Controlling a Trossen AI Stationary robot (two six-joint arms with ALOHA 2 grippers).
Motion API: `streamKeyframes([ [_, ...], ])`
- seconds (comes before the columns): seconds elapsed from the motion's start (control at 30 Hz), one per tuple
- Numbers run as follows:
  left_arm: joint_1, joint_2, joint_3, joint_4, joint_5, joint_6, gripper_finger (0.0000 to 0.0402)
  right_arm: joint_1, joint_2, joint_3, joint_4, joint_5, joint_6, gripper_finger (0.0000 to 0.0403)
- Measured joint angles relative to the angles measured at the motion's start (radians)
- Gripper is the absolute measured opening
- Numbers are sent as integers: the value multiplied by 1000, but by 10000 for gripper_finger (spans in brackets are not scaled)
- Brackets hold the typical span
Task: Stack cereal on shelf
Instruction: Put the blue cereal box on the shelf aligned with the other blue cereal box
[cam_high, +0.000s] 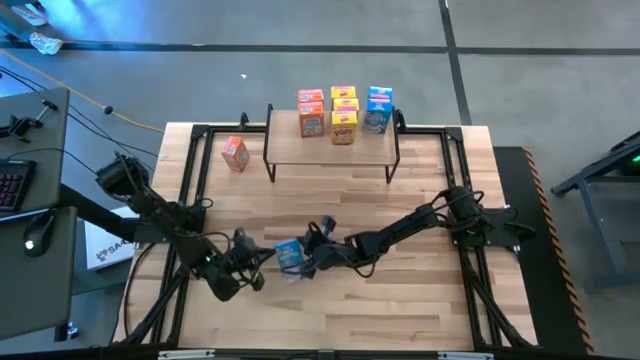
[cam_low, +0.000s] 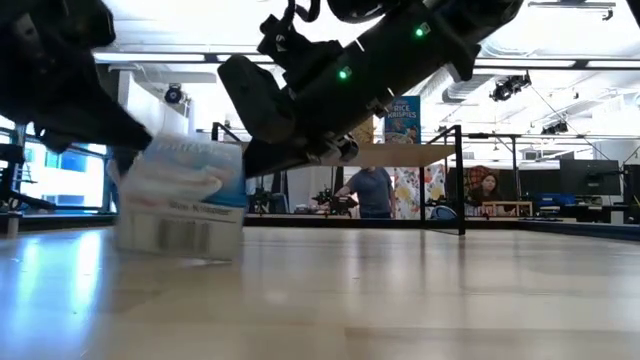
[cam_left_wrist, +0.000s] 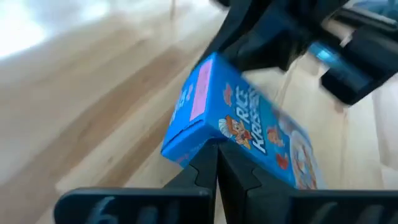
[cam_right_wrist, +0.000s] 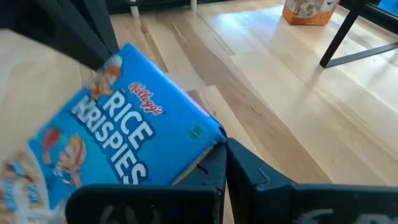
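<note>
A blue Rice Krispies cereal box (cam_high: 289, 254) sits tilted between my two grippers at the table's near middle. My left gripper (cam_high: 262, 256) is shut against its left side. My right gripper (cam_high: 311, 261) is shut against its right side. Whether the box's lower edge (cam_low: 170, 250) rests on the table, I cannot tell. The shelf (cam_high: 330, 150) stands at the far middle. Several orange, yellow and blue boxes (cam_high: 344, 115) stand along its far edge. One orange box (cam_high: 234, 153) stands on the table left of the shelf. My left gripper (cam_left_wrist: 216, 155) presses its shut fingertips against the box's edge (cam_left_wrist: 206, 140) where the printed front meets the narrow end flap. It comes slanting down from the table's left. My right gripper (cam_right_wrist: 225, 152) presses its shut fingertips against a corner of the box (cam_right_wrist: 214, 138) at its narrow end. It comes slanting down from the table's right. The box stands tilted between the two.
Black frame rails (cam_high: 190, 170) run along the table's left and right sides. A shelf leg (cam_right_wrist: 348, 37) and the orange box (cam_right_wrist: 309, 9) show beyond the right gripper. People (cam_low: 375, 190) are in the room behind. Bare wood (cam_high: 400, 300) lies at the near right.
</note>
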Motion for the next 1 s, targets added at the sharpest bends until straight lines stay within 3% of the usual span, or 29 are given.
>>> streamKeyframes([
  [0.27, -24, -1, 1, 77, -146, 184, 0, 26, 0, -1, 3, 29, -58, 0],
  [0.57, -27, 0, 1, 81, -125, 301, 0, 45, 0, -1, 74, 168, -158, 0],
  [0.77, -45, 0, 1, 139, -158, 479, 0, 49, -2, -1, 109, 179, -215, 0],
  [1.0, -71, 1, 1, 155, -167, 642, 0, 81, -4, -1, 227, 235, -403, 0],
])
